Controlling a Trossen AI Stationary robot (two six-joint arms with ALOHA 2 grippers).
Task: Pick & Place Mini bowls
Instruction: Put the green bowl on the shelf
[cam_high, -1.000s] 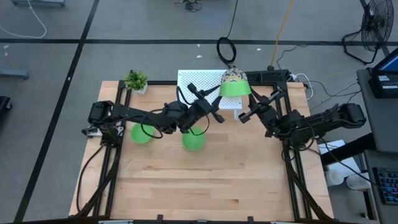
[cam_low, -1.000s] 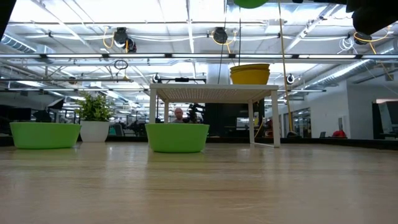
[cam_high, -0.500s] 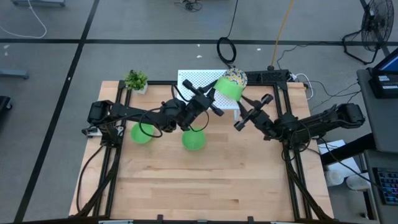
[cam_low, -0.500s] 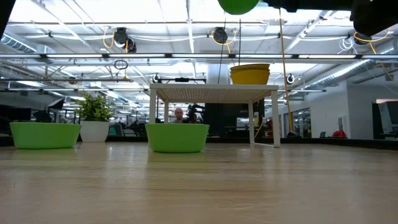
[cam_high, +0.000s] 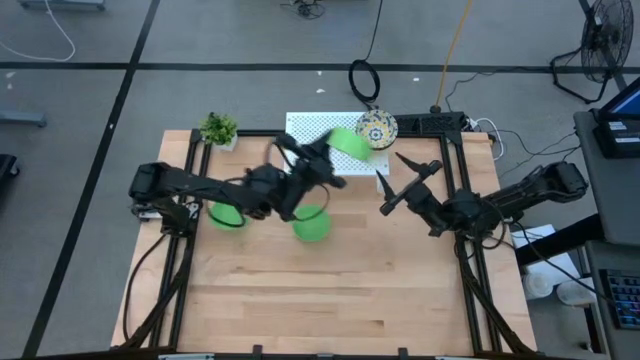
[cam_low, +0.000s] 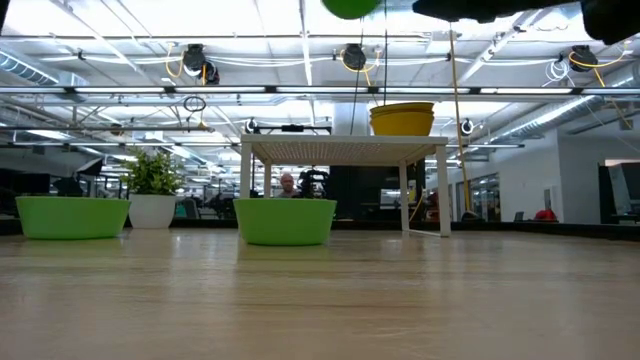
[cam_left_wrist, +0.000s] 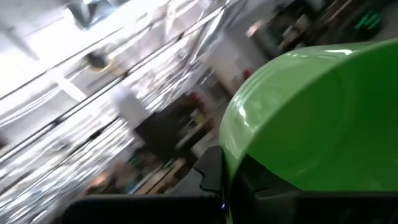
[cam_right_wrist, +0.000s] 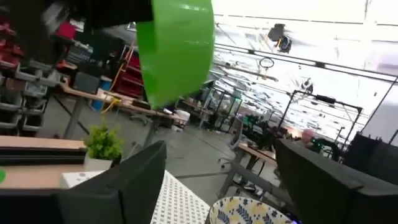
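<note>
A plain green mini bowl (cam_high: 348, 143) hangs tipped on its side above the near edge of the white rack (cam_high: 312, 127), with my left gripper (cam_high: 326, 162) shut on it. It also shows in the right wrist view as the green bowl (cam_right_wrist: 177, 53). My right gripper (cam_high: 392, 182) stands open to its right, with nothing between its fingers. A yellow bowl with a floral inside (cam_high: 377, 129) sits on the rack. Two more green bowls (cam_high: 312, 226) (cam_high: 226, 214) rest on the table under the left arm. My left gripper pinches the green bowl at its rim (cam_left_wrist: 231, 163), which runs between the two fingers (cam_left_wrist: 211, 175). It comes slanting up from the table's left. The bowl is lifted clear of rack and table, tilted on its side.
A small potted plant (cam_high: 218, 129) stands at the far left corner beside the rack. In the low view the rack (cam_low: 345, 150) rises on legs, with the yellow bowl (cam_low: 402, 119) on top. The near half of the table is bare wood (cam_high: 330, 300).
The green bowl has passed from one arm to the other. My left gripper has shut on it, rolled and carried it toward the table's left, off the floral bowl, tipping it. My right gripper has opened, let go and sunk a little.
</note>
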